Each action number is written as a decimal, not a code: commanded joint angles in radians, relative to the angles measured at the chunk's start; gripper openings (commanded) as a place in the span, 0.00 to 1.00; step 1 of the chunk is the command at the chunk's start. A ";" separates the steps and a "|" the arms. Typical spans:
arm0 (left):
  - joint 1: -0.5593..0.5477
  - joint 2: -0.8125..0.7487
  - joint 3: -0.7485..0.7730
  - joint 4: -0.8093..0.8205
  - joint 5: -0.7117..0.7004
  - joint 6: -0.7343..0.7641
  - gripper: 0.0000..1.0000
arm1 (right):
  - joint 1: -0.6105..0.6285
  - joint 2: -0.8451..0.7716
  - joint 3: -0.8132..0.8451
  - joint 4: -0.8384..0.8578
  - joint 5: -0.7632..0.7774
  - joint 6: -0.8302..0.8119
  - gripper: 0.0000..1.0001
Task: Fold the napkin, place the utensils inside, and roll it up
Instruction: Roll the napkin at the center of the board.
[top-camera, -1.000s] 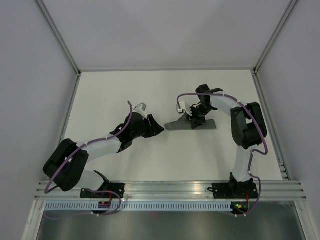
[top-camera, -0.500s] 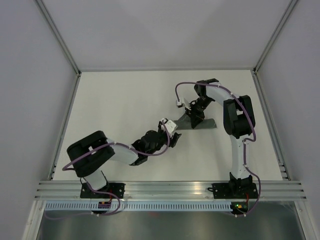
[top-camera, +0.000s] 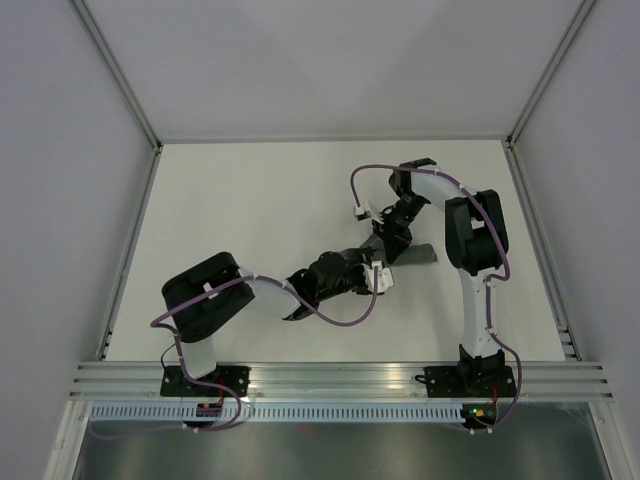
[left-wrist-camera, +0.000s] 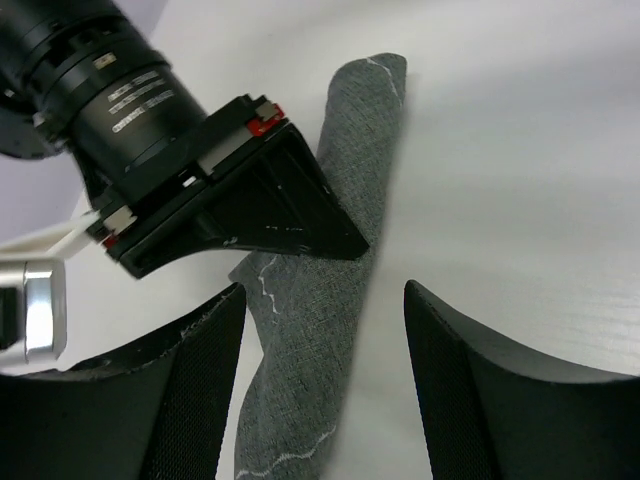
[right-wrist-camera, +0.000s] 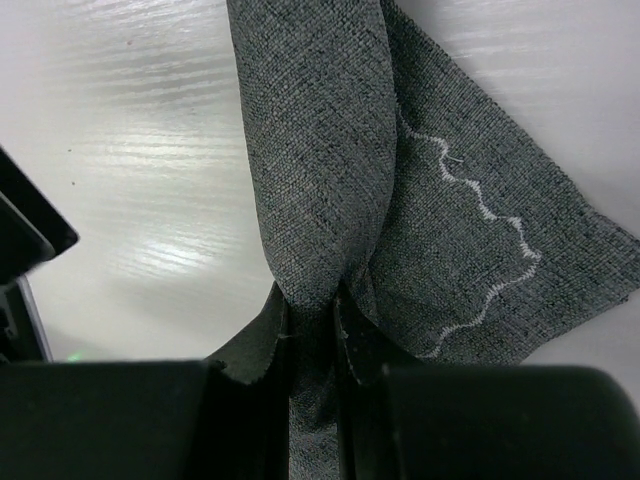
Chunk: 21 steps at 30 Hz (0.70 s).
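The dark grey napkin (top-camera: 418, 254) lies as a narrow rolled bundle right of the table's middle. In the right wrist view the napkin (right-wrist-camera: 320, 140) is a tight roll with a loose flap (right-wrist-camera: 480, 250) bearing wavy light stitching. My right gripper (right-wrist-camera: 312, 330) is shut on the roll's middle; from above the right gripper (top-camera: 392, 238) sits at the bundle's middle. My left gripper (left-wrist-camera: 325, 400) is open, its jaws on either side of the roll's (left-wrist-camera: 335, 290) end, not touching it. From above the left gripper (top-camera: 380, 276) is just left of the bundle. The fork is hidden.
The right gripper's black body (left-wrist-camera: 250, 210) fills the upper left of the left wrist view, close above my left fingers. White table (top-camera: 250, 200) spreads around, bounded by grey walls and a metal rail (top-camera: 340, 378) at the near edge.
My left arm has swung right and forward, bringing its open gripper up to the napkin's left end. The right gripper has stayed shut on the napkin, shifting slightly.
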 joint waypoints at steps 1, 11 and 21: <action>0.000 0.017 0.068 -0.162 0.122 0.175 0.69 | -0.005 0.096 -0.060 0.009 0.125 -0.054 0.00; 0.074 0.076 0.213 -0.379 0.259 0.205 0.68 | -0.005 0.090 -0.067 0.023 0.136 -0.042 0.00; 0.123 0.152 0.358 -0.556 0.329 0.144 0.64 | -0.005 0.088 -0.069 0.032 0.136 -0.034 0.00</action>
